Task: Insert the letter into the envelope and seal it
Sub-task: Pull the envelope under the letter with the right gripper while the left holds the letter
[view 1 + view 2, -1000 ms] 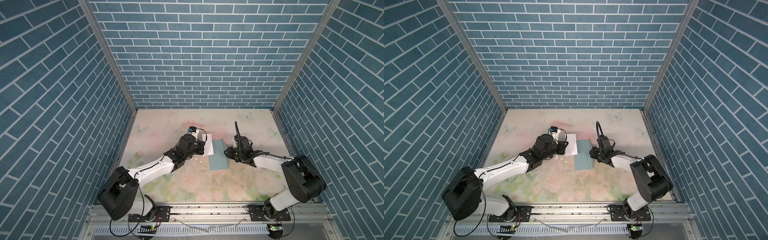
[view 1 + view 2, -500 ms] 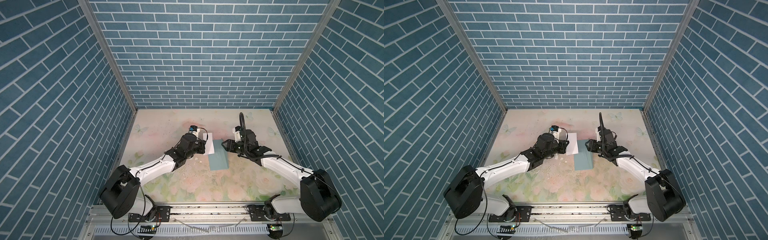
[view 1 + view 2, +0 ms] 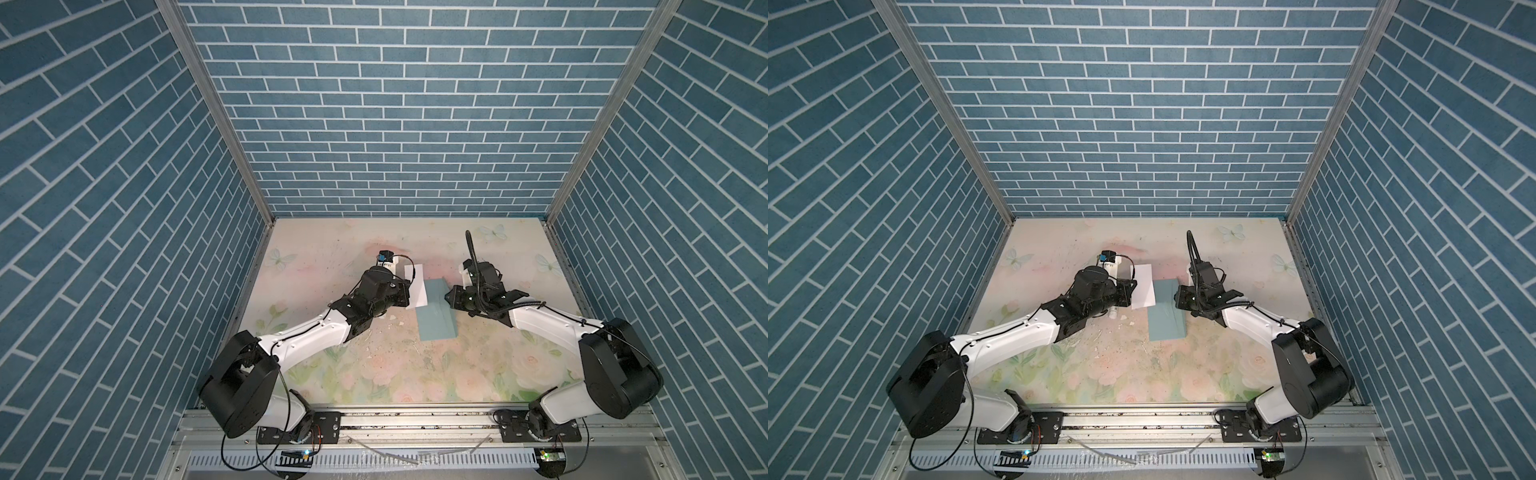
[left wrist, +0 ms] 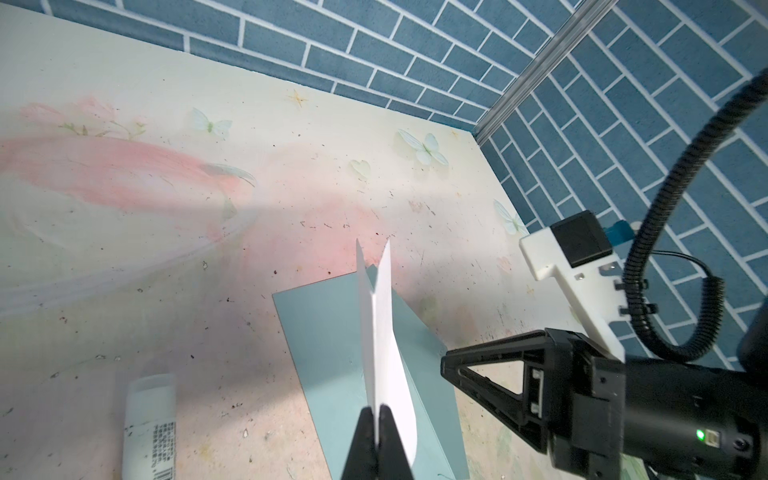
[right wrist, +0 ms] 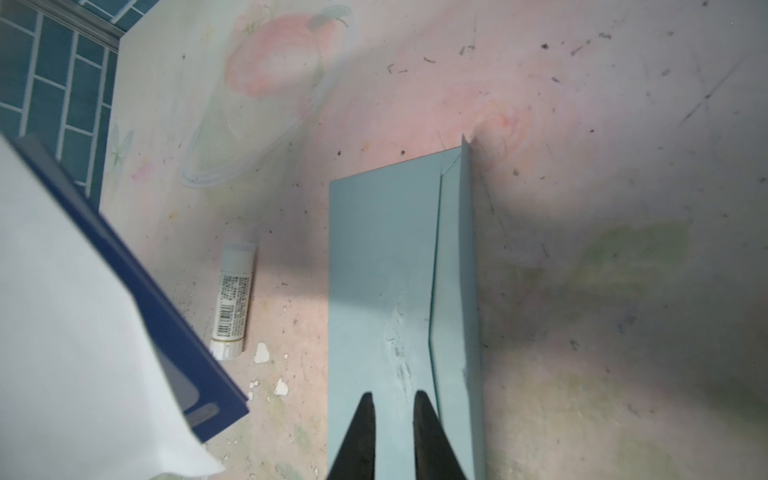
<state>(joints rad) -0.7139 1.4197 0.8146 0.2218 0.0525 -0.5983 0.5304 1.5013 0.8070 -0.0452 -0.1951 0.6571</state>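
Lying flat mid-scene in both top views, the envelope (image 3: 434,322) has the letter (image 3: 1144,291) raised over its far left edge.

Left wrist: the left gripper (image 4: 376,409) pinches the letter's edge above the envelope.

Right wrist: the right gripper (image 5: 392,399) hovers over the envelope, jaws slightly apart and empty.

The letter (image 5: 62,311) is blurred, cut off at the edge.

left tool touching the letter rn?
Touching. The left wrist view shows the left tool shut on the letter. Both fingers press the white sheet's edge, with no gap on either side.
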